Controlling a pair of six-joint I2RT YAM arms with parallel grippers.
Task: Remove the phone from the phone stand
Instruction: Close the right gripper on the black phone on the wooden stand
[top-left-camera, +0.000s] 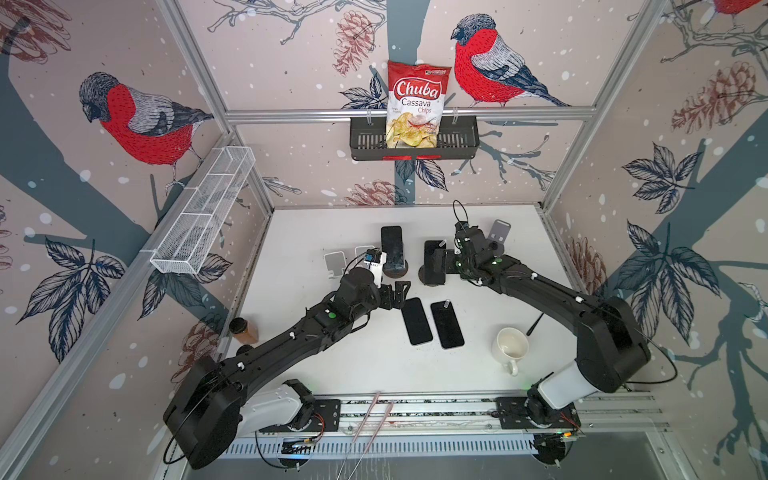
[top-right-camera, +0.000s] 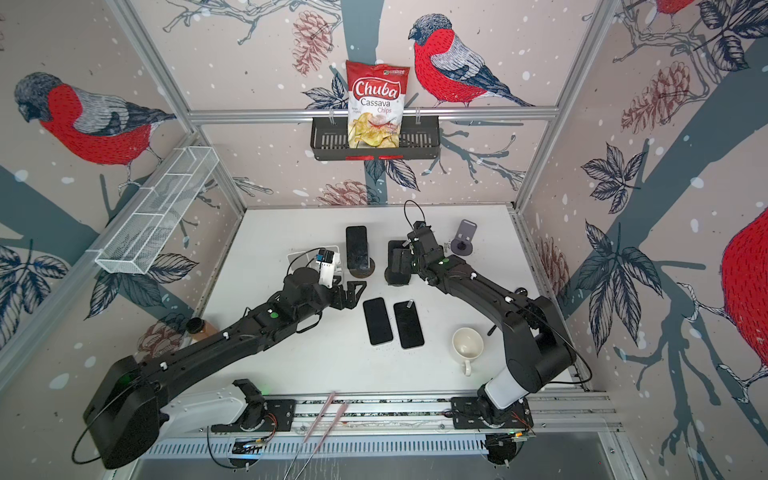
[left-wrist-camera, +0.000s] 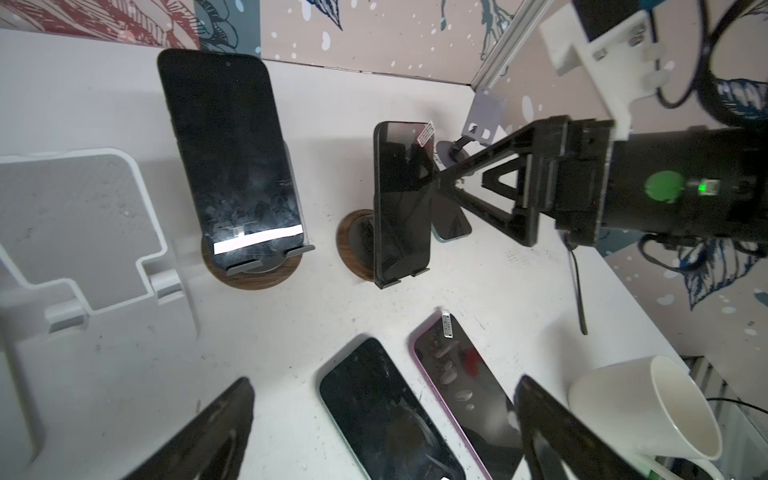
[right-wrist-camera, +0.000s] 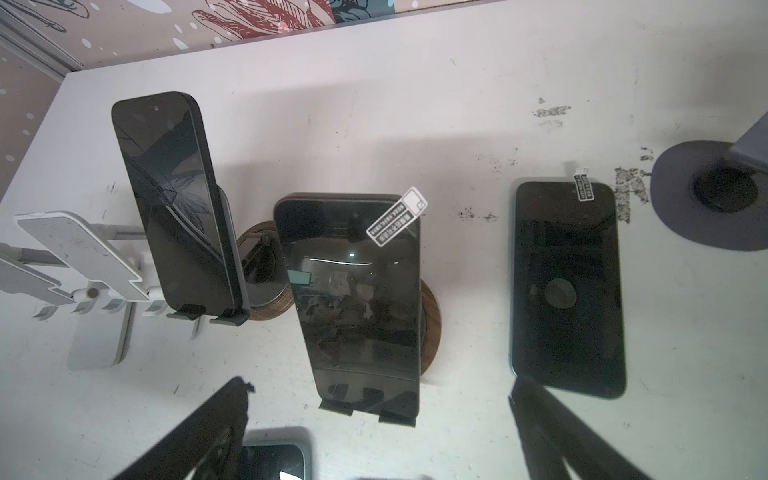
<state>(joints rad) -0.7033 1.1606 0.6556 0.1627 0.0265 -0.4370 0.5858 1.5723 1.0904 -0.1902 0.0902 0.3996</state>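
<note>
Two dark phones stand upright on wood-based phone stands. The phone (top-left-camera: 392, 247) on the left rests on its stand (top-left-camera: 395, 272). The other phone (top-left-camera: 430, 249) (right-wrist-camera: 357, 291), with a white sticker at its top corner, leans on a stand (right-wrist-camera: 430, 328). My right gripper (top-left-camera: 437, 266) (right-wrist-camera: 380, 432) hovers open just above and in front of that phone, fingers (right-wrist-camera: 208, 436) wide apart and touching nothing. My left gripper (top-left-camera: 401, 293) (left-wrist-camera: 382, 432) is open and empty. It hangs over the near phone (left-wrist-camera: 386, 415) that lies flat on the table.
Two phones (top-left-camera: 416, 321) (top-left-camera: 447, 325) lie flat mid-table, and a third (right-wrist-camera: 567, 286) lies under my right arm. White empty stands (top-left-camera: 334, 264) are at the left and a grey stand (top-left-camera: 498, 230) at the back right. A mug (top-left-camera: 510, 343) and spice bottle (top-left-camera: 243, 330) sit near the front.
</note>
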